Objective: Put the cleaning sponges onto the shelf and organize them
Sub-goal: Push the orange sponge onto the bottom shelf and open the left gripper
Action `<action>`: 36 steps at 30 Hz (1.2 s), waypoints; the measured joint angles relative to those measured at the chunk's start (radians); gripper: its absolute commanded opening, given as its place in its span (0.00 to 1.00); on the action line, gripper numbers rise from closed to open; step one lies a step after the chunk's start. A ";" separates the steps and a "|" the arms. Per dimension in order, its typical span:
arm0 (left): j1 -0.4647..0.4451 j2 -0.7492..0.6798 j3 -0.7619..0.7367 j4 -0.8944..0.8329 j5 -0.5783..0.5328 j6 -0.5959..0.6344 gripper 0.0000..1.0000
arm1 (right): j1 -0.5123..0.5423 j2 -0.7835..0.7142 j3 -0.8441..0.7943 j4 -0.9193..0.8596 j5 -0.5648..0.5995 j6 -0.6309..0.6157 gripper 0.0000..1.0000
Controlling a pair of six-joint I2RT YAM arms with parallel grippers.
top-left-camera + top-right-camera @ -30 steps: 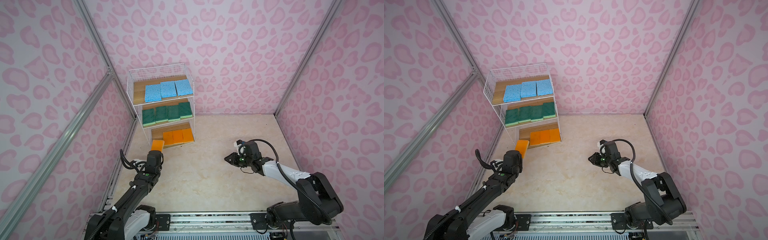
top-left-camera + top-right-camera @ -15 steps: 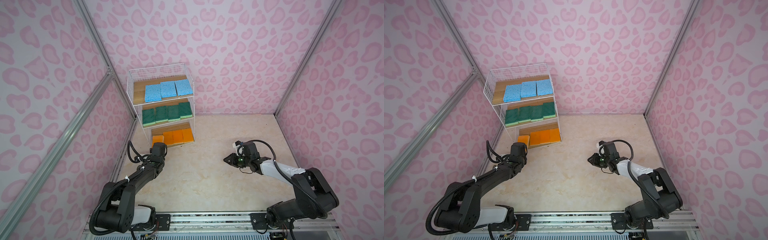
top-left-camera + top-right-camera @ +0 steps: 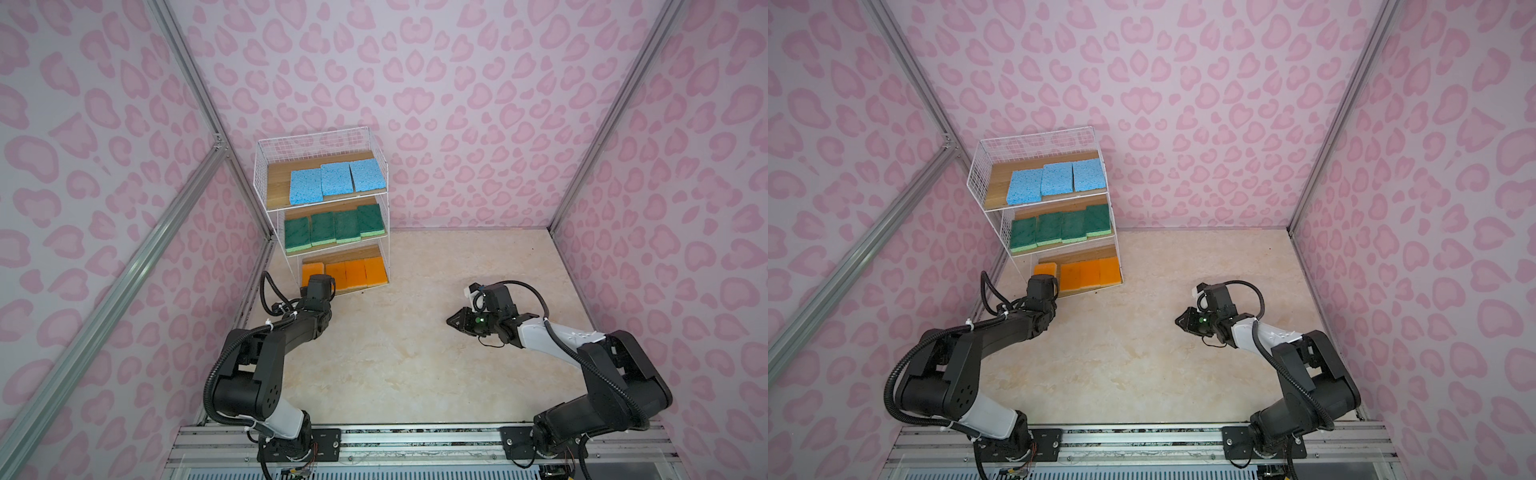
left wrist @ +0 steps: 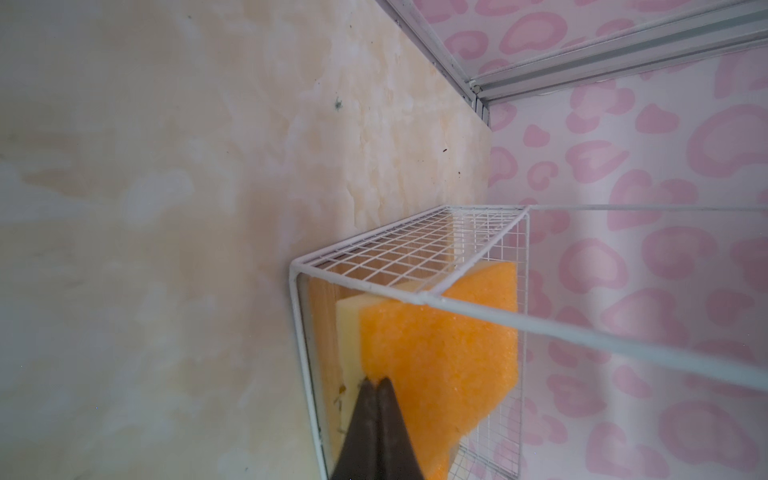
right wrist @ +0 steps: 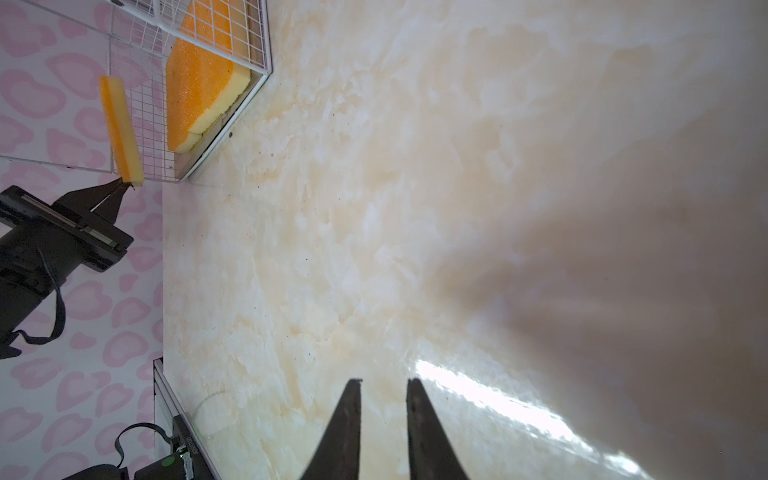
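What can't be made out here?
How the left end effector holds the flat orange, yellow-based sponge: its wrist hides this in both top views.
Rear of the light brown wooden bottom board: under upper tiers, both top views.
Dark floor speck, left wrist view: too small.

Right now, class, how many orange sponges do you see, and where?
4. Three orange sponges lie side by side on the shelf's bottom board; the fourth orange sponge is at the row's left end, pinched by the left gripper. None looks hidden.
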 measured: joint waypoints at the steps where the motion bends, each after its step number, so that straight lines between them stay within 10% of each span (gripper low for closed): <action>1: 0.002 0.014 0.009 0.001 0.002 0.000 0.03 | 0.000 0.000 0.002 0.000 0.000 0.000 0.22; 36: 0.049 0.197 0.109 0.028 0.074 0.019 0.04 | -0.011 0.005 0.009 0.000 0.000 -0.007 0.22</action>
